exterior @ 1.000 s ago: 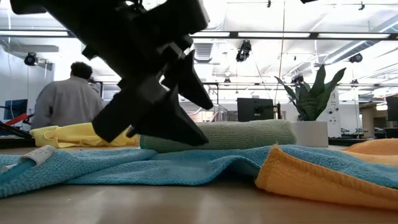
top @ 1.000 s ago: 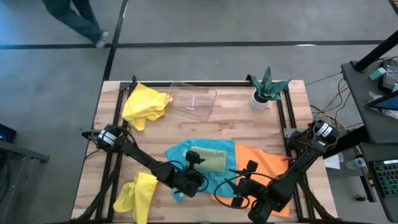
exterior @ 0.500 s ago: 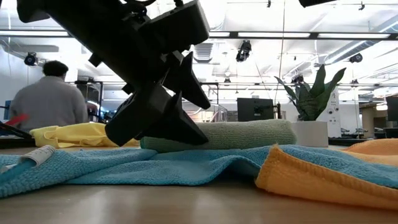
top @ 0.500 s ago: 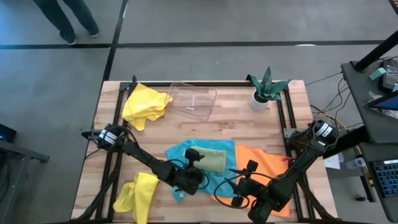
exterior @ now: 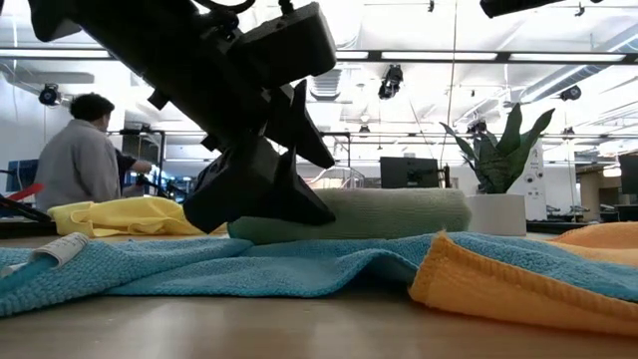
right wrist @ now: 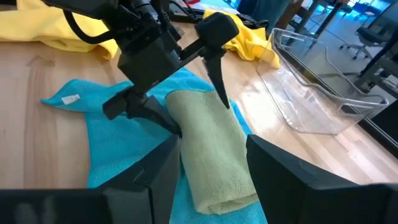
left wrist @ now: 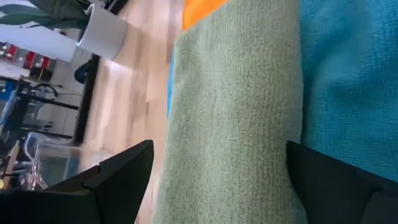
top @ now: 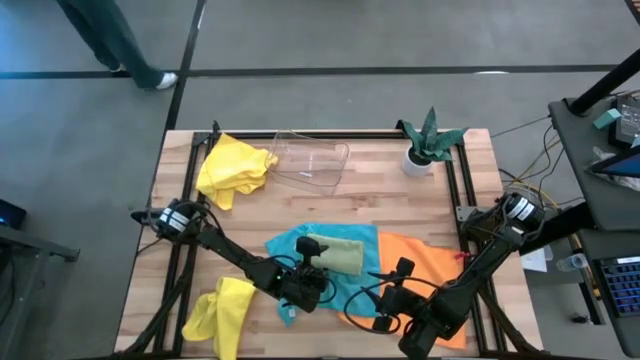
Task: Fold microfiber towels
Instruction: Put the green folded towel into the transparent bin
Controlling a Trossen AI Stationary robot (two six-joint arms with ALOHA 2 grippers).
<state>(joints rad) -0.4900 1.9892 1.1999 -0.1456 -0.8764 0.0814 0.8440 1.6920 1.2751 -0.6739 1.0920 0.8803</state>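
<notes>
Towels are seen from above on a wooden table (top: 400, 215): a folded green towel (top: 340, 255) lies on a spread blue towel (top: 290, 245), with an orange towel (top: 425, 260) just beside the blue one. One yellow towel (top: 235, 167) is bunched at the far left corner near a clear tray (top: 312, 160), and a second yellow towel (top: 222, 310) lies at the near left edge. A potted plant (top: 428, 140) stands at the far right. The left gripper (top: 312, 262) is placed at the left end of the green towel, and the right gripper (top: 392, 280) is held over the left edge of the orange towel.

At table height, the green towel (exterior: 399, 214) is shown as a thick roll on the blue towel (exterior: 249, 269), and the left gripper (exterior: 284, 175) is set over its end with fingers spread, one above and one beside the roll. A person (exterior: 80, 160) is seen in the room behind.

Through the left wrist camera, the green towel (left wrist: 236, 118) is seen between the two widely parted fingers (left wrist: 118, 171), not pinched.

Through the right wrist camera, the left gripper (right wrist: 186, 93) is shown straddling the green towel (right wrist: 211, 149) with fingers open. The right gripper's own fingers (right wrist: 155, 171) are parted and nothing is held between them.
</notes>
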